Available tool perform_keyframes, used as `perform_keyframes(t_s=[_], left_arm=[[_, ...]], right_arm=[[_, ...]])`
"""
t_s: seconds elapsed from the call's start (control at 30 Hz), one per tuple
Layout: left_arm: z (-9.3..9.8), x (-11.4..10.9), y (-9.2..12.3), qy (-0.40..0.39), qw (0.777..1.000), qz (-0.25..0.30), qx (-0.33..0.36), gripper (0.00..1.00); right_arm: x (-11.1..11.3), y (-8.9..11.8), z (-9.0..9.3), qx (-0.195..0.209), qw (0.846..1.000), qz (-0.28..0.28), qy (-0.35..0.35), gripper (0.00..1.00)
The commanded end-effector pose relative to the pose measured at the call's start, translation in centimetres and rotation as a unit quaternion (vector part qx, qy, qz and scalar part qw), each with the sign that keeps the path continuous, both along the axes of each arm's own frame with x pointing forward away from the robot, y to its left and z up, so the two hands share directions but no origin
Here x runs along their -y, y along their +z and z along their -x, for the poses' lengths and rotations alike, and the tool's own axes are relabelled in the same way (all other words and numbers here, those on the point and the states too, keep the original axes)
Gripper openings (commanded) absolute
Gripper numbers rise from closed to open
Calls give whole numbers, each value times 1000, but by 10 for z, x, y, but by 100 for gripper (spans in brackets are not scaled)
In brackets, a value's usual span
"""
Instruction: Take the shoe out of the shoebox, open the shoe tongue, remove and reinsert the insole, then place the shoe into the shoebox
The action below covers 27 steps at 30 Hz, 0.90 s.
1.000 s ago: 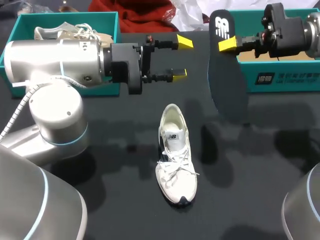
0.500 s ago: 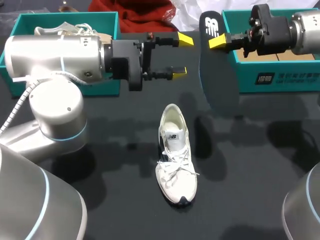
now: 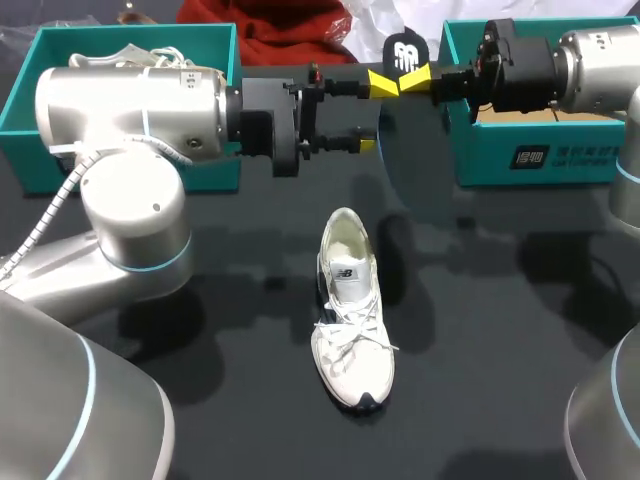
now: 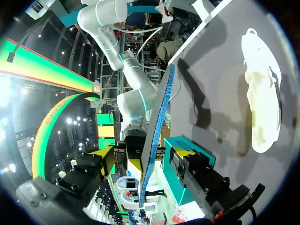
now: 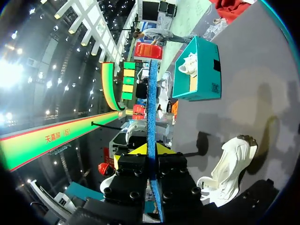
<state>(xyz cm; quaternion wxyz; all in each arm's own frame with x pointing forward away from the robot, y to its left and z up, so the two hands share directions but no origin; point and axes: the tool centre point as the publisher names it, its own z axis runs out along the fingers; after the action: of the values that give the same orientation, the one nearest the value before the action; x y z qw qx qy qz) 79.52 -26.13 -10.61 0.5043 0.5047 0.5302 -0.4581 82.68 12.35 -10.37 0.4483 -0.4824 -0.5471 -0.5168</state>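
Yellow tips of the right gripper (image 3: pixel 415 82) are pressed together on the heel end of the insole (image 5: pixel 151 103), one finger on each flat face. It is held roughly flat in the air by that pinch, toe end towards the camera, above the table (image 3: pixel 500 330) and between the two arms. The left gripper (image 3: pixel 375 112) is level with it and spread wide. In the left wrist view the thin blue edge of the insole runs between its two fingers with a gap on either side, so it holds nothing.

I judge the insole light, thin and bendy: foam with a cloth face that should not slip much between the pads. Held only at the heel, the long free end will likely sway and curl. A second hold further along on the flat faces, near the middle, would steady it for feeding in toe first. Pinching the edges would likely just fold it.

Below and nearer the camera, well apart from both grippers, the white shoe (image 3: pixel 350 310) lies upright on the table, its mouth towards the arms and its toe pointing away from them. Its soft upper looks light and easy to crush, so the firmer heel rim seems the better place to take it. The teal shoebox (image 3: pixel 545 160) stands at the right, beneath the right arm.
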Motion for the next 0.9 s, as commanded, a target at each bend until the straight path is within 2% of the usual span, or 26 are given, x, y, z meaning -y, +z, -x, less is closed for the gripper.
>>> perform_keyframes(t_s=[0.03,0.07,0.1,0.13,0.5,0.8,0.9], left_arm=[[-4,15,-9,11,1000,7,7,64],[-5,16,-10,11,1000,6,7,63],[-5,17,-11,11,1000,6,7,52],[-5,17,-11,12,1000,5,7,49],[-8,16,-16,17,1000,0,11,42],[-11,16,-21,21,1000,-11,13,28],[-13,17,-24,22,1000,-14,10,16]], right_arm=[[-7,-7,-5,-15,1000,-6,5,0],[-7,-8,-6,-20,1000,-7,4,0],[-8,-9,-7,-24,1000,-8,5,0],[-8,-11,-7,-29,1000,-9,6,0],[-13,-17,-11,-58,998,-15,7,0],[-16,-20,-15,-69,997,-15,9,0],[-16,-20,-16,-71,997,-16,10,0]])
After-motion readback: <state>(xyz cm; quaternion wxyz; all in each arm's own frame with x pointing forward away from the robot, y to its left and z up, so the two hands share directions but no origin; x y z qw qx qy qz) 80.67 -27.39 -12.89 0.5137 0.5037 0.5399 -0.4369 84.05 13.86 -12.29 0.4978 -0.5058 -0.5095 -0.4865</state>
